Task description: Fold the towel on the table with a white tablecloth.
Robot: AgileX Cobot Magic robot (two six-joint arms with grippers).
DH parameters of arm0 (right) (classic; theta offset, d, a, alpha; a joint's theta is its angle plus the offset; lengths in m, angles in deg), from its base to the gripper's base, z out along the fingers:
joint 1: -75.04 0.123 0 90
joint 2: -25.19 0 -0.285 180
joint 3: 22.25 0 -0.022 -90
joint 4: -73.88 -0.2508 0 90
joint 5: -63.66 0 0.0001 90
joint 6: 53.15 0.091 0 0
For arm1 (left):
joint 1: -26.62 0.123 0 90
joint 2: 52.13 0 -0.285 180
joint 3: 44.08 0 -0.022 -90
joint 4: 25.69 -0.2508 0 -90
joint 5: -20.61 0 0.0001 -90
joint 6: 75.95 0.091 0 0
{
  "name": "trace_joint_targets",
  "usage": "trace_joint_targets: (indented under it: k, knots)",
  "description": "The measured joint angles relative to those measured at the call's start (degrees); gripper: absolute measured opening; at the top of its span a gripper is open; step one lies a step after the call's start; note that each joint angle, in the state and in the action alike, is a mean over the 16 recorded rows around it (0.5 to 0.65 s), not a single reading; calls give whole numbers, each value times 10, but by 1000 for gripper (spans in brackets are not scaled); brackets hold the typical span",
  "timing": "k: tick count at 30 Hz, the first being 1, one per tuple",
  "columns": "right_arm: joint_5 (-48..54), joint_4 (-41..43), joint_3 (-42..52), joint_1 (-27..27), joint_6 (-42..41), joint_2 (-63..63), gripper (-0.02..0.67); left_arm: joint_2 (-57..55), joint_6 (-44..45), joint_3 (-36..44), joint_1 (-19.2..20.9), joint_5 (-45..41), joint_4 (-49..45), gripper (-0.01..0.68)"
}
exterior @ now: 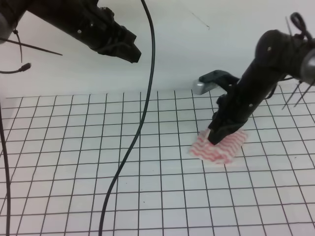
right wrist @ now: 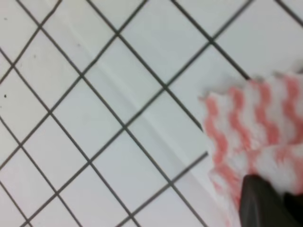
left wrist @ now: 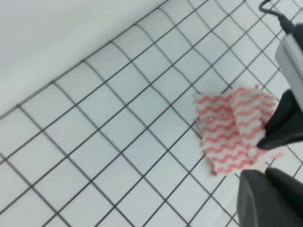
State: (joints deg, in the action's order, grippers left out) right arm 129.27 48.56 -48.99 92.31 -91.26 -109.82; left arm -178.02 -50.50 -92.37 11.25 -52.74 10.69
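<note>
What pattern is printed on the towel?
Pinkish-red and white wavy stripes on the towel, clearest in the left wrist view.

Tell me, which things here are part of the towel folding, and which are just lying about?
Part of the job:
- towel, partly folded
- table with a white tablecloth
- right end effector, down on the towel
- left end effector, raised away from it

Just there:
- black cable hanging across the grid
</note>
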Motion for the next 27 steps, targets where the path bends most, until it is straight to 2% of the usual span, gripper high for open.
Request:
trace_joint_targets:
  k: [10,23,26,27]
  knots:
    - [-6,1,-33,17,3,-35,27,3,-4,0,3,2,6,0]
    - [-14,-42,-37,15,-11,-22,247,3,-3,0,3,2,11,0]
    - [-8,-43,-38,13,-15,-12,275,3,-3,0,3,0,11,0]
    - [-4,-41,-38,12,-15,-8,264,3,-3,0,3,0,11,0]
